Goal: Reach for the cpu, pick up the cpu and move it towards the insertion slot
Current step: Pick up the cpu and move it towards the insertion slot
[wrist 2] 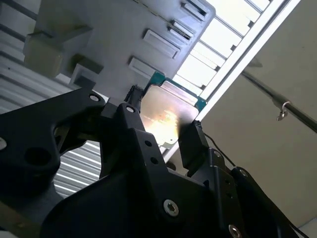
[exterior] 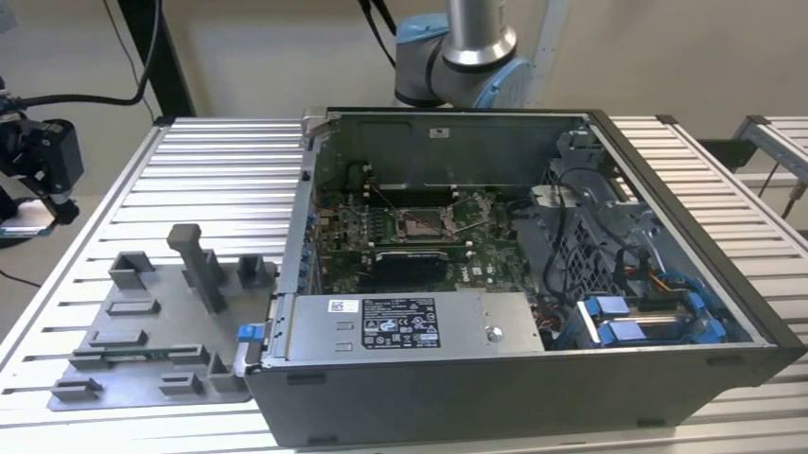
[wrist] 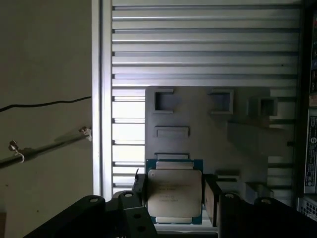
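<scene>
The cpu point(wrist: 174, 191) is a thin square plate with a silvery top and a green-blue rim. It sits between the two black fingers of my gripper point(wrist: 175, 198), which is shut on it; the second wrist view shows the cpu point(wrist 2: 166, 116) the same way. In the exterior view my gripper point(exterior: 36, 203) hangs off the table's edge on the exterior view's left, with the cpu point(exterior: 23, 225) as a pale patch at its tip. The insertion slot point(exterior: 423, 224) is a square silver-framed socket on the motherboard inside the open computer case point(exterior: 531, 378), well away from the gripper.
A grey fixture plate point(exterior: 151, 331) with raised blocks lies on the ribbed metal table point(exterior: 202, 161) between the gripper and the case. A tall grey post point(exterior: 189, 260) stands on it. The case walls rise around the motherboard. The arm's base point(exterior: 455, 47) stands behind the case.
</scene>
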You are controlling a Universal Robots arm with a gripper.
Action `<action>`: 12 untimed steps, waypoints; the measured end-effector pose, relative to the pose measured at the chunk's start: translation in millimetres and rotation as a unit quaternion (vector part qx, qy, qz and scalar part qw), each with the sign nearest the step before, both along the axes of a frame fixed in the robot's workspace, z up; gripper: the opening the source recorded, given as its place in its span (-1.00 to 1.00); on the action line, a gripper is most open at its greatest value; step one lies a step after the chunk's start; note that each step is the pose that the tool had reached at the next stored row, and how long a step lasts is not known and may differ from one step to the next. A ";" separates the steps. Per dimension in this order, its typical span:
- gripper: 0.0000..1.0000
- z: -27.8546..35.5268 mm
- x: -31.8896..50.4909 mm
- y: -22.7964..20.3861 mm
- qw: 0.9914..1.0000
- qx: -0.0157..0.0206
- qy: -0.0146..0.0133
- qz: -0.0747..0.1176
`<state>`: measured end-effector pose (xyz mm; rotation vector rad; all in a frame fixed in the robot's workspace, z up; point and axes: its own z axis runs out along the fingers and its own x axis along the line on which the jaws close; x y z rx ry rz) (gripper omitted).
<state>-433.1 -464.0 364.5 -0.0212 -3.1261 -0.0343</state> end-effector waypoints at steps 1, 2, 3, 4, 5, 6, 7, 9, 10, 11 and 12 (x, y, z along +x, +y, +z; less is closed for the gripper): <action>-1.00 0.9 0.1 0.0 1.000 0.000 0.000 0.000; -1.00 1.8 0.1 0.0 1.000 0.000 0.000 0.000; -1.00 3.3 0.0 0.0 1.000 0.000 0.000 0.000; -1.00 5.0 0.1 0.0 1.000 0.000 0.000 0.000; -1.00 6.9 0.0 0.0 1.000 0.000 0.000 0.000; -1.00 9.2 0.0 0.0 1.000 0.000 0.000 0.000; -1.00 11.5 0.0 0.0 1.000 0.000 0.000 0.000; -1.00 16.1 0.0 0.0 1.000 0.000 0.000 0.000; -1.00 18.5 0.0 0.0 1.000 0.000 0.000 0.000; -1.00 20.9 0.0 0.0 1.000 0.000 0.000 0.000; -1.00 23.3 0.0 0.0 1.000 0.000 0.000 0.000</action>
